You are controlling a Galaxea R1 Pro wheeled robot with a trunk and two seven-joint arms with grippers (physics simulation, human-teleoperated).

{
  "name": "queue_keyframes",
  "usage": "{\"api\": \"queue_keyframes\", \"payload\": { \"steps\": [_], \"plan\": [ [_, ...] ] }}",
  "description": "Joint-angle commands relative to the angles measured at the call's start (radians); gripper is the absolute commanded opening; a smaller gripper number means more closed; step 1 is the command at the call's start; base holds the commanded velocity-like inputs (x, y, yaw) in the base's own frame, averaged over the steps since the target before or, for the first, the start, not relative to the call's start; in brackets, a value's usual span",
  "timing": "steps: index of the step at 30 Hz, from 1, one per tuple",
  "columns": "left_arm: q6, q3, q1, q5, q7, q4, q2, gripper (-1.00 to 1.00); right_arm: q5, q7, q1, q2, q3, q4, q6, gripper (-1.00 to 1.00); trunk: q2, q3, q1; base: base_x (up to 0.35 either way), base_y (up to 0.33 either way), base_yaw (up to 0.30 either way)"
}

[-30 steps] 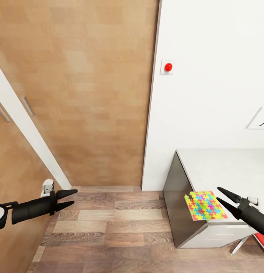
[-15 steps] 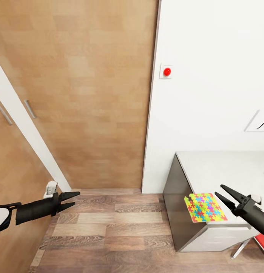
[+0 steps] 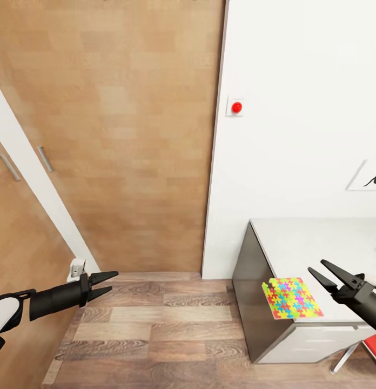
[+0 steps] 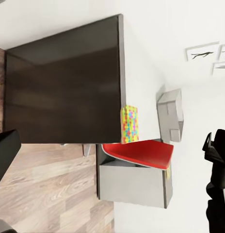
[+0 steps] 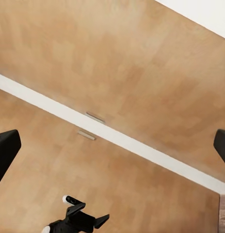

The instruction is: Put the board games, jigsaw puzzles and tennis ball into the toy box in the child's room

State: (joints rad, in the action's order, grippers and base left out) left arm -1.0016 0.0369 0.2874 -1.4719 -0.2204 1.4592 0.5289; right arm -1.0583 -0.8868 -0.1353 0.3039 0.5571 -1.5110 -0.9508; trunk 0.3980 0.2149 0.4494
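A jigsaw puzzle point(image 3: 291, 297) of yellow, blue, green and pink pieces lies flat on the near left corner of the table point(image 3: 317, 237). My right gripper point(image 3: 316, 266) hovers just right of it, open and empty. My left gripper point(image 3: 113, 281) hangs open over the wood floor, well left of the table. The left wrist view looks along the table's dark end panel point(image 4: 69, 87), with the jigsaw puzzle point(image 4: 129, 125) edge-on and the grey toy box point(image 4: 171, 114) farther along the top. Across the room, the right wrist view catches my left gripper point(image 5: 88, 221).
A wooden door point(image 3: 118, 135) fills the wall ahead, with wardrobe doors point(image 3: 15, 227) at the left. A red wall button point(image 3: 236, 107) and a black silhouette print point(image 3: 371, 175) hang on the white wall. A red chair point(image 4: 139, 153) stands by the table's drawer unit point(image 4: 134, 184).
The whole head view has shifted a little, so the camera moved. Both arms keep nearly the same pose and both grippers stay open.
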Motion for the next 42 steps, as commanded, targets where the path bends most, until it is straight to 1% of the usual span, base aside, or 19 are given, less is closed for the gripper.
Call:
{"api": "queue_keyframes", "payload": {
  "steps": [1, 9, 14, 20, 38, 42],
  "plan": [
    [-0.001, 0.001, 0.001, 0.008, -0.010, 0.000, 0.000, 1.00, 0.001, -0.003, -0.001, -0.001, 0.002, 0.000, -0.004, 1.00, 0.002, 0.001, 0.001, 0.000, 0.000, 0.000],
    [-0.001, 0.000, 0.001, 0.008, -0.011, -0.001, 0.000, 1.00, 0.005, 0.005, -0.001, -0.004, -0.005, 0.000, 0.003, 1.00, 0.002, 0.000, 0.001, 0.000, 0.000, 0.000],
    [-0.002, 0.000, 0.001, 0.008, -0.012, 0.000, 0.000, 1.00, 0.036, 0.018, -0.001, -0.007, -0.010, 0.001, 0.005, 1.00, 0.002, 0.000, 0.001, 0.000, 0.000, 0.000],
    [-0.002, 0.000, 0.001, 0.008, -0.013, 0.000, 0.000, 1.00, 0.050, 0.021, -0.001, -0.008, -0.010, 0.002, 0.006, 1.00, 0.002, 0.000, 0.001, 0.000, 0.000, 0.000],
    [-0.003, 0.001, 0.001, 0.008, -0.013, 0.000, 0.000, 1.00, 0.055, 0.024, -0.002, -0.009, -0.011, 0.001, 0.007, 1.00, 0.002, 0.000, 0.001, 0.000, 0.000, 0.000],
    [-0.003, 0.001, 0.001, 0.008, -0.012, 0.000, 0.000, 1.00, 0.055, 0.024, -0.002, -0.008, -0.010, 0.001, 0.007, 1.00, 0.002, 0.000, 0.001, 0.000, -0.106, 0.000]
  ]
}}
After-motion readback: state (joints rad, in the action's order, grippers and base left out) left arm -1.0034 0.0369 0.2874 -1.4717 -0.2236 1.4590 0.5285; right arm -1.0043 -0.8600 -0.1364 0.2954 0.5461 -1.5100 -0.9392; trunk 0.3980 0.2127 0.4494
